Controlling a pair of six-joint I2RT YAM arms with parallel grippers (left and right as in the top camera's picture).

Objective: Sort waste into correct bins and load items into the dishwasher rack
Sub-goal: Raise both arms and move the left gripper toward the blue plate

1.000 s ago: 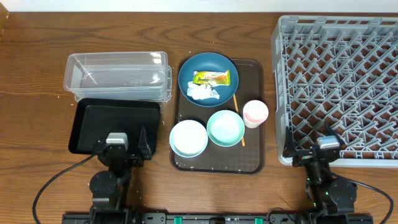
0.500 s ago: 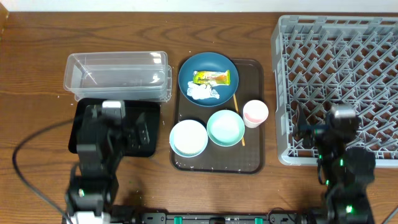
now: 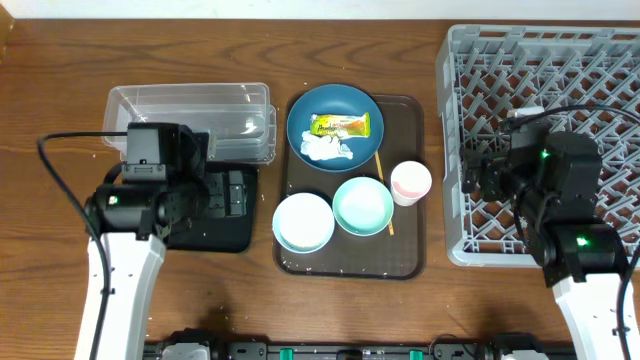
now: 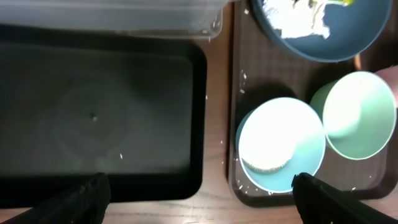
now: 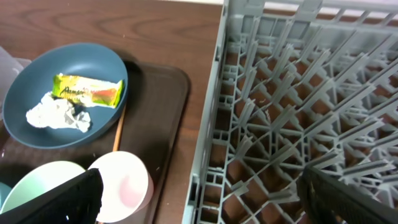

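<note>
The left gripper (image 4: 202,198) is hanging with its fingers spread wide and holding nothing, above the 3 o'clock edge of the shallow black tray (image 4: 93,112). A narrow strip of bare wooden table (image 4: 219,124) is showing between that edge and the brown serving tray (image 3: 402,130). The clear plastic tub (image 3: 190,91) is sitting just beside the black tray at its 12 o'clock side.

On the serving tray, the dark-blue dish (image 3: 330,98) is filling the 12 o'clock end. It is carrying the yellow-green snack wrapper (image 3: 340,125), with the crumpled white tissue (image 3: 325,150) touching the wrapper at its 7 o'clock. The white bowl (image 3: 303,222) is standing at the tray's 7 o'clock corner and the mint-green bowl (image 3: 362,205) is touching it at 2 o'clock. The small white-pink cup (image 3: 410,182) is standing close to the tray's 3 o'clock rim. The thin wooden stick (image 3: 380,165) is lying between dish and cup and running under the green bowl's rim. Loose rice grains (image 4: 242,76) are lying scattered along the tray's 9 o'clock edge.

The right gripper (image 5: 205,199) is also spread wide and holding nothing, above the 9 o'clock wall of the grey dishwasher rack (image 3: 545,35). A slim band of table is separating that wall from the serving tray.
</note>
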